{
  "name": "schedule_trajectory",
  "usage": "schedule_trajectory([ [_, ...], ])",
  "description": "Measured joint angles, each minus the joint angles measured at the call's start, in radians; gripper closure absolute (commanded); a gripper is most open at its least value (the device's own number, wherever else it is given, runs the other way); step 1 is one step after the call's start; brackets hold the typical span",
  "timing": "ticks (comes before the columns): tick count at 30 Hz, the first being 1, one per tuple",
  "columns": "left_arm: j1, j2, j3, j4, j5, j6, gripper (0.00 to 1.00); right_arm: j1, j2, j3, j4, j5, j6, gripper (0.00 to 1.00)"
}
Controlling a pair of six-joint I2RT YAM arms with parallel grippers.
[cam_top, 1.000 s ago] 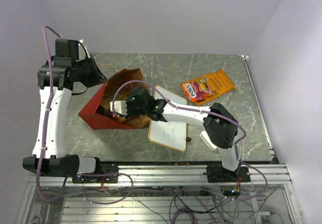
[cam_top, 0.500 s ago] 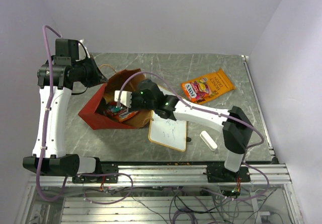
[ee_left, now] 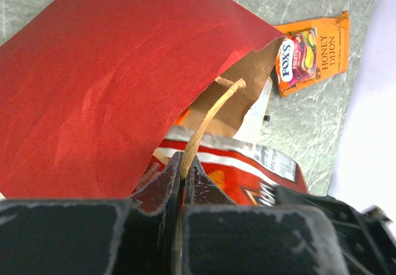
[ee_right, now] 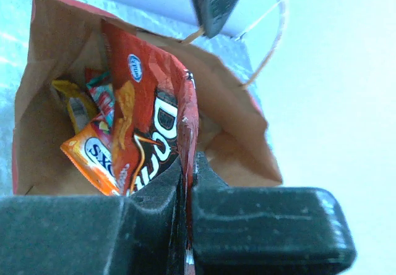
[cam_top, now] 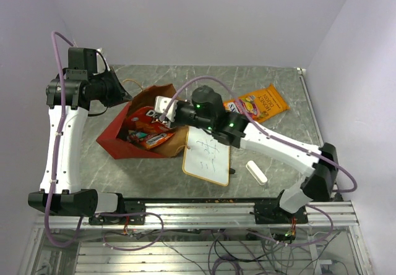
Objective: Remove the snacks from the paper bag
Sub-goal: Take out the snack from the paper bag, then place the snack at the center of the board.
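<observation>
Your right gripper (ee_right: 187, 164) pinches the red Doritos packet (ee_right: 145, 133) by its upper edge, centre frame, inside the paper bag (ee_right: 232, 133) mouth; left gripper (ee_left: 183, 167) clamps the string handle (ee_left: 210, 117).

paper bag (ee_left: 93, 96): showing plain red outside, kraft brown inside
string handle (ee_left: 207, 120): showing pale tan
red chip packet (ee_right: 151, 133): showing red with a black logo, white lettering and orange chip shapes
orange packet (ee_right: 86, 154): showing orange with a white oval
yellow packet (ee_right: 69, 96): showing yellow
Honey Dijon packet (cam_top: 257, 105): showing orange with a red-and-yellow panel
table (cam_top: 291, 130): showing grey-green marbling with pale veins
whiteboard (cam_top: 207, 157): showing white with faint dark scribbles
eraser (cam_top: 256, 172): showing white
</observation>
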Motion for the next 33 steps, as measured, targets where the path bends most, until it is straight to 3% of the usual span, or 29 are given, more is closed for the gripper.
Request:
schedule_trajectory([
  [9, 0.0, 0.0, 0.0, 0.0, -0.033, -0.028, 0.93, 0.0, -0.223, -0.013, -0.052, 0.08, -0.023, 1.0],
  [21, 0.0, 0.0, 0.011, -0.001, -0.072, -0.041, 0.93, -0.045, -0.407, -0.072, -0.122, 0.349, -0.099, 1.0],
  [26, 0.0, 0.0, 0.011, -0.001, -0.069, -0.041, 0.93, -0.209, -0.431, -0.122, -0.129, 0.414, -0.104, 1.0],
  [33, 0.0, 0.0, 0.011, -0.001, -0.047, -0.04, 0.93, -0.534, -0.388, -0.198, -0.156, 0.496, -0.07, 1.0],
])
